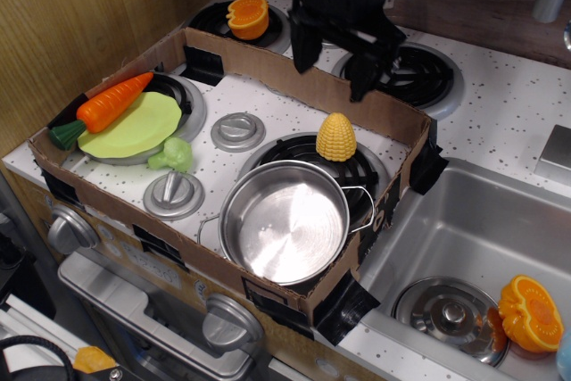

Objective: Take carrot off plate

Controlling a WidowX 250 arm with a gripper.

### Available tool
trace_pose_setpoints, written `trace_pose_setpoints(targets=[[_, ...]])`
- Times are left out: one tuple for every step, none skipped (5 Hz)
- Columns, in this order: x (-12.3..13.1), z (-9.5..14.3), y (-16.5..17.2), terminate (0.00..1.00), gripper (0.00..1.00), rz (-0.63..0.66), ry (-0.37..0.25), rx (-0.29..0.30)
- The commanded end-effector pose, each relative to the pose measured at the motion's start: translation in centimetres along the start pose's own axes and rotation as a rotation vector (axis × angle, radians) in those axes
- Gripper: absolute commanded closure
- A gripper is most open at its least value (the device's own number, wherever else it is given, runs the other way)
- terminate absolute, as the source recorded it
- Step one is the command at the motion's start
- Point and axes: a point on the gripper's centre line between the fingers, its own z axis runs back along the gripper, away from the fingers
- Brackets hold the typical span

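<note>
The orange carrot with a dark green stem end lies across the far left edge of the lime-green plate, at the left of the cardboard-walled stove area. My black gripper hangs high over the back wall of the cardboard, far to the right of the carrot. Its two fingers are spread apart and hold nothing.
A steel pot stands at the front, a yellow corn cob behind it. A green broccoli toy lies by the plate. Halved oranges sit on the back burner and in the sink. A cardboard wall rings the stove.
</note>
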Motion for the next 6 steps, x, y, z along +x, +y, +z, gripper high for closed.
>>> trace_pose_setpoints(targets=[[-1.7, 3.3, 3.1, 0.00, 0.00, 0.053, -0.034, 0.025], [-3.7, 1.8, 5.9, 0.00, 0.00, 0.078, 0.007, 0.020], [-5.6, 0.0, 8.7, 0.00, 0.00, 0.093, 0.006, 0.039], [-7.1, -0.7, 11.4, 0.00, 0.00, 0.111, 0.030, 0.059], [-8.1, -1.9, 13.4, 0.00, 0.00, 0.110, -0.016, 0.107], [-8.7, -3.2, 15.1, 0.00, 0.00, 0.097, -0.006, 0.107]])
